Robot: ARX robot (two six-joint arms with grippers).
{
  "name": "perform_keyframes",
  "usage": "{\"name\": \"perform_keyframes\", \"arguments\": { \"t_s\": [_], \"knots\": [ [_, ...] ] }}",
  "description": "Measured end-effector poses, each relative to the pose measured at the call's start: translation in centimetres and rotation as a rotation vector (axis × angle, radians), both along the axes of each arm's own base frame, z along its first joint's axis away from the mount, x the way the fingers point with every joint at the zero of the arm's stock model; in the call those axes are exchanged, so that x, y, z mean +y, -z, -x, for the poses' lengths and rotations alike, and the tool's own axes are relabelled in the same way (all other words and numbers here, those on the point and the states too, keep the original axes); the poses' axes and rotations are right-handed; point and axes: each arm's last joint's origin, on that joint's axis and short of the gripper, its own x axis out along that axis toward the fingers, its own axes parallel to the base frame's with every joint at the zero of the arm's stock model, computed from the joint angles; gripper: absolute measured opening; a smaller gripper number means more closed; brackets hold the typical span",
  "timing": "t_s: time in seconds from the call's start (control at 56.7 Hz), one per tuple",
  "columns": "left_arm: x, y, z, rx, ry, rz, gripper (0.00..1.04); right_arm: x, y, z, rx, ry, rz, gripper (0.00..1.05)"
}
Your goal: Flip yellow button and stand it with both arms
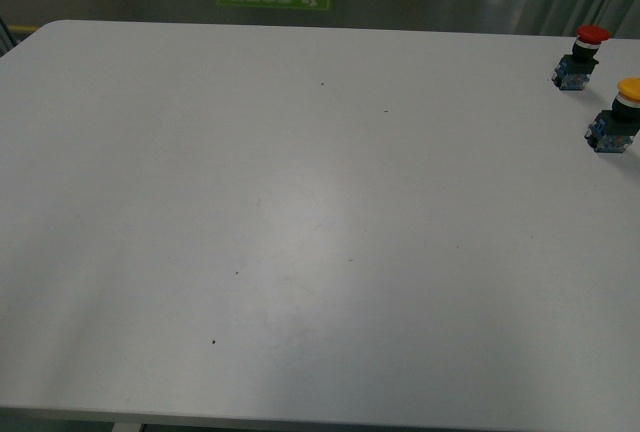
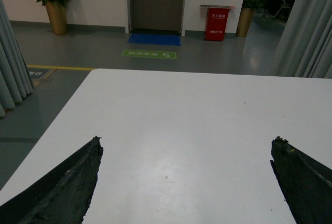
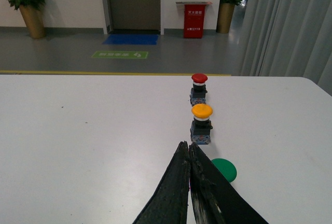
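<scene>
The yellow button [image 1: 618, 115] stands upright on its black-and-blue block near the right edge of the front view, cap on top. In the right wrist view the yellow button [image 3: 202, 124] stands a short way beyond my right gripper [image 3: 186, 145], whose fingers are shut with nothing between them. My left gripper [image 2: 187, 141] is open, its two dark fingertips [image 2: 93, 146] wide apart over bare tabletop. No button shows in the left wrist view. Neither arm appears in the front view.
A red-capped button [image 1: 580, 55] stands upright just behind the yellow one; the red button [image 3: 198, 88] also shows in the right wrist view. A flat green disc [image 3: 224, 169] lies by the right fingers. The white table [image 1: 280, 232] goes on well past the buttons on the right.
</scene>
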Motion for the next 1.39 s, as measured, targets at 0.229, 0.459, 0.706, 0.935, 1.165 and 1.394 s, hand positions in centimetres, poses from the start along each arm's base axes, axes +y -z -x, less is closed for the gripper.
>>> {"name": "perform_keyframes", "arguments": {
  "t_s": [0.229,0.459,0.706,0.935,1.165,1.394],
  "knots": [
    [0.0,0.0,0.0,0.000,0.000,0.000,0.98,0.0,-0.3,1.0,-0.009,0.000,0.000,0.03],
    [0.0,0.0,0.0,0.000,0.000,0.000,0.98,0.0,-0.5,1.8,-0.017,0.000,0.000,0.03],
    [0.0,0.0,0.0,0.000,0.000,0.000,0.98,0.0,-0.5,2.4,-0.019,0.000,0.000,0.03],
    [0.0,0.0,0.0,0.000,0.000,0.000,0.98,0.0,-0.5,2.9,-0.020,0.000,0.000,0.03],
    [0.0,0.0,0.0,0.000,0.000,0.000,0.98,0.0,-0.5,3.3,-0.020,0.000,0.000,0.03],
    [0.0,0.0,0.0,0.000,0.000,0.000,0.98,0.0,-0.2,4.3,-0.017,-0.003,0.000,0.03]
  ]
}}
